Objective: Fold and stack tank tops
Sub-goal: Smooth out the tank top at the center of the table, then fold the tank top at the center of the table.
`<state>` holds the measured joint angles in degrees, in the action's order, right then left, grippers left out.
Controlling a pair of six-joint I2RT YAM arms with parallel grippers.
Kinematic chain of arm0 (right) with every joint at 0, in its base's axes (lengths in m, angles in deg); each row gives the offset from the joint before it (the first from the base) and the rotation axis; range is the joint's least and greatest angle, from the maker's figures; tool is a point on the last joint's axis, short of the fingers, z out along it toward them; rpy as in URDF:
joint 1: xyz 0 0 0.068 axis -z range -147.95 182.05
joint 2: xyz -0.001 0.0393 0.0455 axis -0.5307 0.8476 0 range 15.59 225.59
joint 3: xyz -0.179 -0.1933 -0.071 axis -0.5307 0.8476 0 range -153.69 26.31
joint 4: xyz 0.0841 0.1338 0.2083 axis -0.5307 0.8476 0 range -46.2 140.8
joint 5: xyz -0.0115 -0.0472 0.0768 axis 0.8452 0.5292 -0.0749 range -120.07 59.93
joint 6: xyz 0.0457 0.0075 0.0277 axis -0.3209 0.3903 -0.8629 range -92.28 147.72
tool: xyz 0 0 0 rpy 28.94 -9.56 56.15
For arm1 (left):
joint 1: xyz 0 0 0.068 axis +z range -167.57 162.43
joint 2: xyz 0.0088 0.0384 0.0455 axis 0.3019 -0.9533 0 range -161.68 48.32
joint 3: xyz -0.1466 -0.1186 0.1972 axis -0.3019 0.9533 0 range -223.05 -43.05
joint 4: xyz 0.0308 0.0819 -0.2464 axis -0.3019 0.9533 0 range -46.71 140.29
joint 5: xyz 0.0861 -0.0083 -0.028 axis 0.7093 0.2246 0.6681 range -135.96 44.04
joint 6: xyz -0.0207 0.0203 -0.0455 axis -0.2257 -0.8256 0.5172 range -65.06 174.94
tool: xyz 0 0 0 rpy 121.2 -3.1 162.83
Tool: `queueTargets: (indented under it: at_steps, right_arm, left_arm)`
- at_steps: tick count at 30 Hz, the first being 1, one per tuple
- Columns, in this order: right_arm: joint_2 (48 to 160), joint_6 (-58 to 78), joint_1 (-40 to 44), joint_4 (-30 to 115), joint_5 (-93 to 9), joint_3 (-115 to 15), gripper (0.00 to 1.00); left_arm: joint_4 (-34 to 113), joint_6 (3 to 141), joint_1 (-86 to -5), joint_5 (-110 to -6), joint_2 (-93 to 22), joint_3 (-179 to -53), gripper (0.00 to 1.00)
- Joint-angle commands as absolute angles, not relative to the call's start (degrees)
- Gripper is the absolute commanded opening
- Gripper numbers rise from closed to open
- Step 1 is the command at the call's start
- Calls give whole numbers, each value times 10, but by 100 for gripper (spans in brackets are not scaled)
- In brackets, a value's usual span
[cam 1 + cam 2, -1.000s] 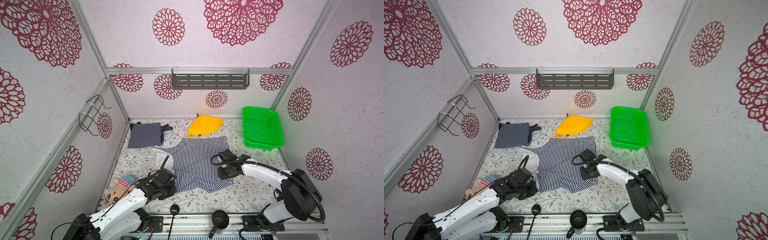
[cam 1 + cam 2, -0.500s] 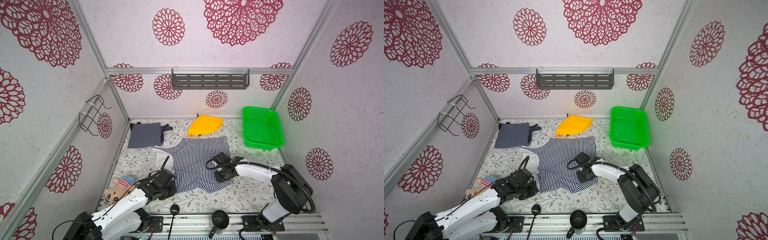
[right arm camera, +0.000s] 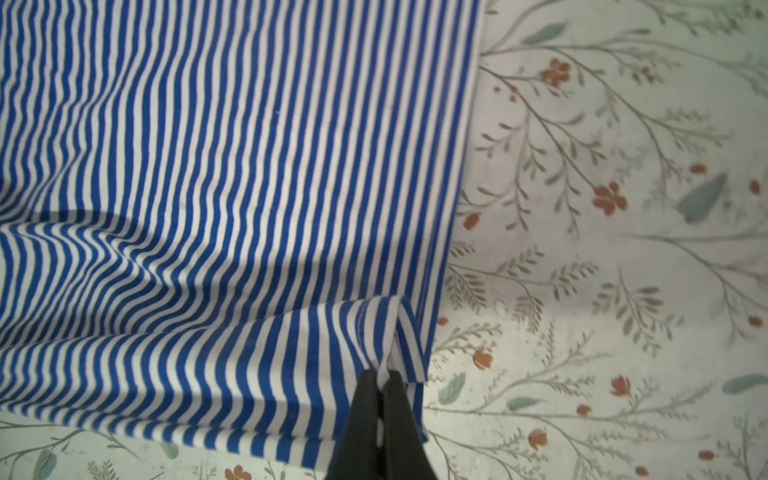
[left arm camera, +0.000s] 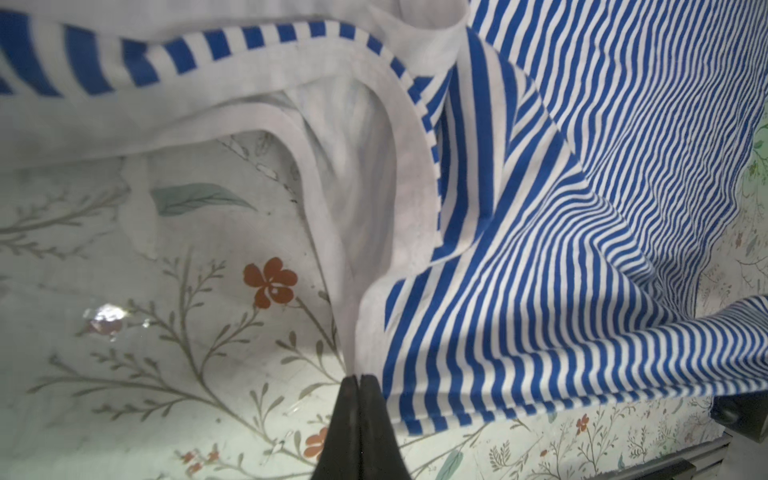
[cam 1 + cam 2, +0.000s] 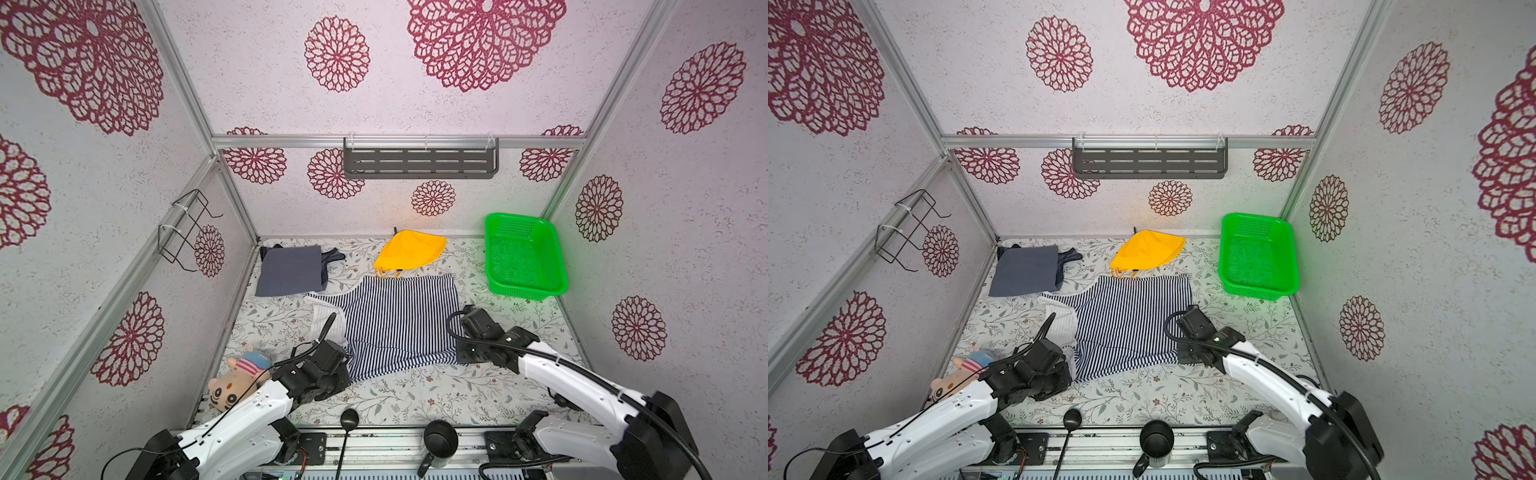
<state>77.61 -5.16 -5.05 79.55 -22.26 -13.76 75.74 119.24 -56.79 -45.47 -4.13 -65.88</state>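
Note:
The navy-and-white striped tank top point(image 5: 401, 320) point(image 5: 1133, 322) lies spread in the middle of the floral table. My left gripper point(image 4: 360, 379) is shut on the white edge at its near left corner, which is lifted a little off the table. My right gripper point(image 3: 382, 376) is shut on a pinch of hem at the near right corner point(image 5: 451, 357). In both top views the wrists cover the fingertips. The slate grey tank top point(image 5: 291, 270) point(image 5: 1025, 270) lies folded at the back left, apart from both arms.
A yellow hat point(image 5: 409, 249) touches the striped top's far edge. A green basket point(image 5: 523, 257) stands at the back right. A plush toy point(image 5: 239, 378) lies by the left arm. A black ladle point(image 5: 349, 419) and black mug point(image 5: 440, 436) sit at the front rail.
My right gripper's jaws have shut on the striped top's near right corner, and that arm has shifted slightly. The left gripper has stayed shut in place.

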Motion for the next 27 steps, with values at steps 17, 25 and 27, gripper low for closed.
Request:
queueTargets:
  at_steps: [17, 25, 27]
  right_arm:
    - [794, -49, -28, 833, -246, -163, 0]
    - [885, 28, 21, 825, -259, -239, 0]
    - [898, 42, 37, 818, -262, -247, 0]
  left_arm:
    - [826, 1180, -565, -371, -44, -744, 0]
    - [821, 1053, -496, -424, -174, -845, 0]
    - [816, 1022, -476, -431, -201, -864, 0]
